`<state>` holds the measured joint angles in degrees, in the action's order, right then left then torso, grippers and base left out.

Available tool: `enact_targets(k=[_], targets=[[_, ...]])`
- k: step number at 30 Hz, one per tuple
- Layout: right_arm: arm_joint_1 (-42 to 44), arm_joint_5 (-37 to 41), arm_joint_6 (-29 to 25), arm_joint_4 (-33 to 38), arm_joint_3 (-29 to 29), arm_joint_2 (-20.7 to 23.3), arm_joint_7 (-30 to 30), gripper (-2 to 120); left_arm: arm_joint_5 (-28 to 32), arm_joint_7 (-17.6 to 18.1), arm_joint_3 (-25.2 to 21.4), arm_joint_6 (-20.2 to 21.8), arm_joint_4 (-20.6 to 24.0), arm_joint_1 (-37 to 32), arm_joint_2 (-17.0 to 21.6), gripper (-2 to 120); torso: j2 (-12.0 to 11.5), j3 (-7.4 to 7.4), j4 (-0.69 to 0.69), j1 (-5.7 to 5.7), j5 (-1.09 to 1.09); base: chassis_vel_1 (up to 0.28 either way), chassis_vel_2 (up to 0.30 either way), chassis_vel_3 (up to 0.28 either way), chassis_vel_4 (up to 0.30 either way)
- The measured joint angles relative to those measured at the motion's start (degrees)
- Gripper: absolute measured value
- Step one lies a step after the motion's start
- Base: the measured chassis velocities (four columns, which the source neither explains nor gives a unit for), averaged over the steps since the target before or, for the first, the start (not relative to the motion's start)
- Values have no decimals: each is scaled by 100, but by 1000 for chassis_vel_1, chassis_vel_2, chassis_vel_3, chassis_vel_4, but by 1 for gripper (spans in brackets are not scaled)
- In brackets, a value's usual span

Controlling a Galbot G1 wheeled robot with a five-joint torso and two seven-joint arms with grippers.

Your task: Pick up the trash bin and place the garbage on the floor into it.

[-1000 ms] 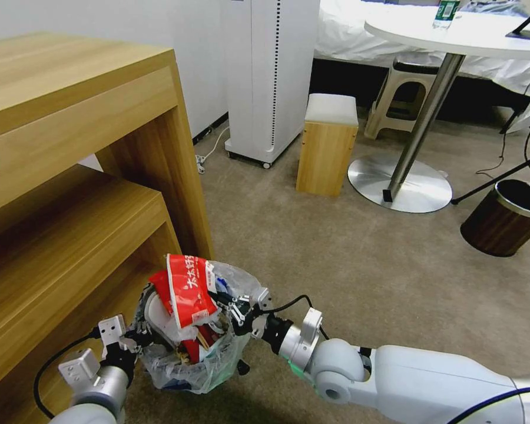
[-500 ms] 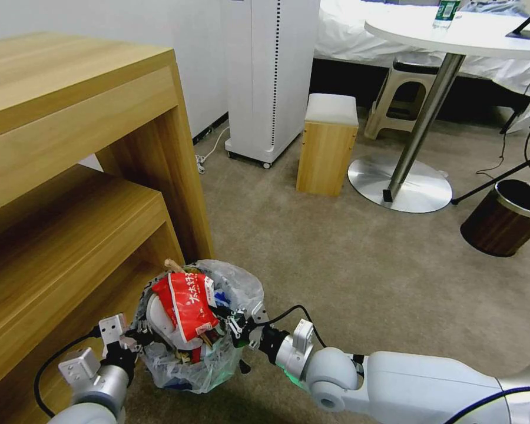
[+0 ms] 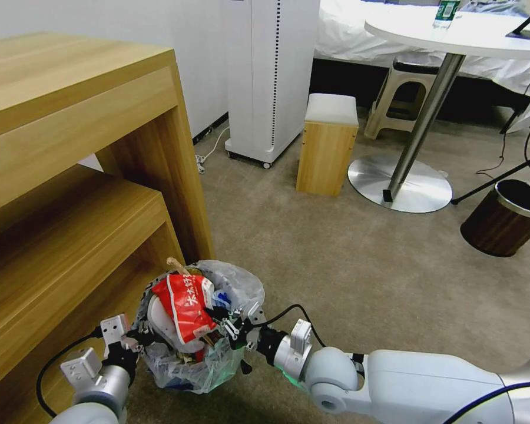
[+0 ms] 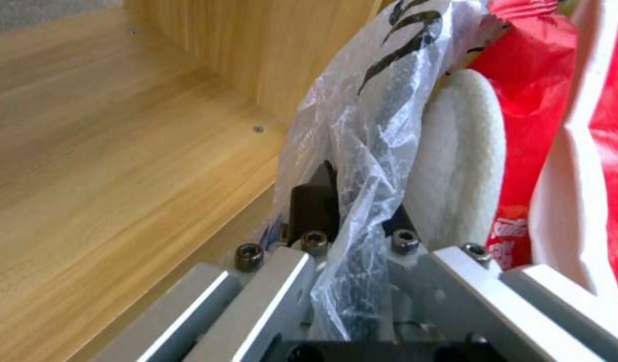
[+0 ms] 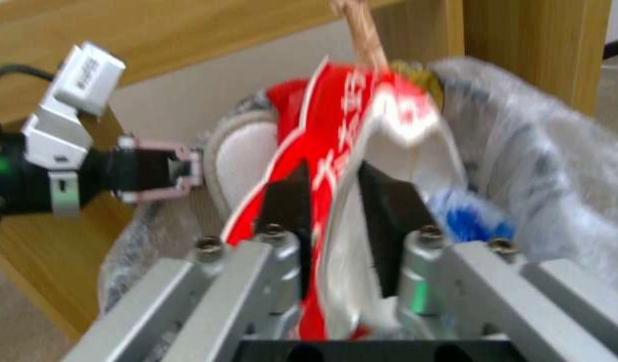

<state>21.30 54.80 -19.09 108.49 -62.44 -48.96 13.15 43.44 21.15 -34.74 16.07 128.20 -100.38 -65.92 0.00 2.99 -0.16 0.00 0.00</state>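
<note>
Bin (image 3: 188, 368) held off the carpet (image 3: 347, 265), just beside the lower corner of the wooden shelf unit (image 3: 70, 194). Small, round; crinkly clear bag (image 3: 241, 282) puffed over the rim, bin wall mostly hidden by the plastic.

Left gripper (image 3: 136, 338) at the bin's left rim. Left wrist view: black fingers (image 4: 314, 203) pressed together on the rim with a twisted fold of bag film (image 4: 363, 166) caught between them. A white, pebbled-texture slipper (image 4: 459, 156) stood on edge just inside the rim, against a red wrapper (image 4: 530, 90).

Right gripper (image 3: 232, 324) at the bin's right side, over the contents. Right wrist view: two dark wedge-shaped fingers (image 5: 286, 201) opening around a glossy red wrapper (image 5: 336, 151) with white lettering; the sheet ran between them, creased and folded, white on its inner face. Wrapper lay on top of the heap inside the bin.

Other contents visible: a pale wooden stick (image 3: 176, 266) poking up at the back rim, tilted; something blue (image 5: 473, 221) low on the right side, too blurred to identify; the white slipper (image 3: 157, 315) curved along the left inner wall.

Bin packed above rim level. Carpet short-pile, beige-grey. Larger dark brown bin with metal rim (image 3: 506, 215) stood well apart on the floor to the right.
</note>
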Motion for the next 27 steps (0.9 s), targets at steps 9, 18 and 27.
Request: enact_targets(k=[9,18,27], targets=[[127,-56,-2,187,196,182,-51,56,-15,-2,-13,0,8,-73,15,1,0,0,0,0,0,0,0,0,0],[269,-3,-40,342,980,272,59,89,-18,-3,-16,33,18,-174,38,1,0,0,0,0,1,0,0,0,0],[306,158,-197,226,1866,375,29,98,12,0,12,72,-210,-149,57,1,0,0,-1,0,1,0,0,0,0]])
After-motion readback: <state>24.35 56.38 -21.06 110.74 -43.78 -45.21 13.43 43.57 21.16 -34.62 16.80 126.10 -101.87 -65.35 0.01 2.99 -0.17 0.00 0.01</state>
